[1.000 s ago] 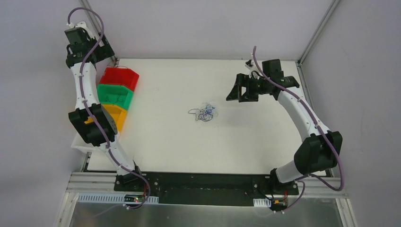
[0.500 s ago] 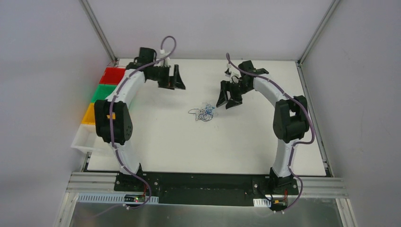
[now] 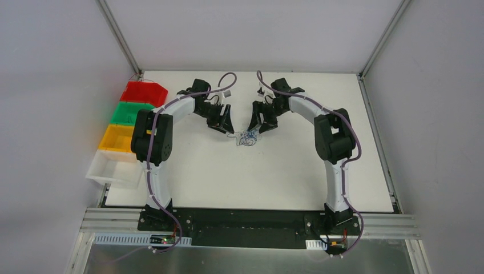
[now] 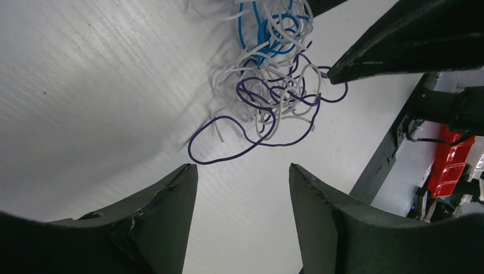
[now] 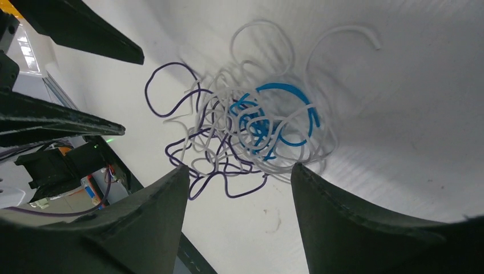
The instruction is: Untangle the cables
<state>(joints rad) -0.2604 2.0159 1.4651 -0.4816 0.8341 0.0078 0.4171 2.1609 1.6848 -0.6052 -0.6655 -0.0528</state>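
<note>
The tangle of cables point(image 3: 249, 137) lies on the white table point(image 3: 228, 182) at about its middle, midway between the left and right edges. It is a loose knot of thin strands: a blue cable point(image 5: 274, 117) coiled at its core, white cable point(image 5: 259, 54) looping around and out of it, and a purple cable point(image 4: 228, 140) trailing one wide loop off the side. The left gripper point(image 4: 242, 171) hangs low just beside the knot on its left and far side, its fingers spread wide with nothing between them; the purple loop ends just in front of the fingertips, and I cannot tell whether it touches one. The right gripper point(image 5: 240, 168) faces it from the knot's right and far side, also spread wide and holding nothing, the tangle lying ahead of its gap. Along the left edge, from the far-left corner toward the near one, sit a red bin point(image 3: 145, 93), a green bin point(image 3: 136, 113), a yellow bin point(image 3: 118, 138) and a white tray point(image 3: 114, 170).
</note>
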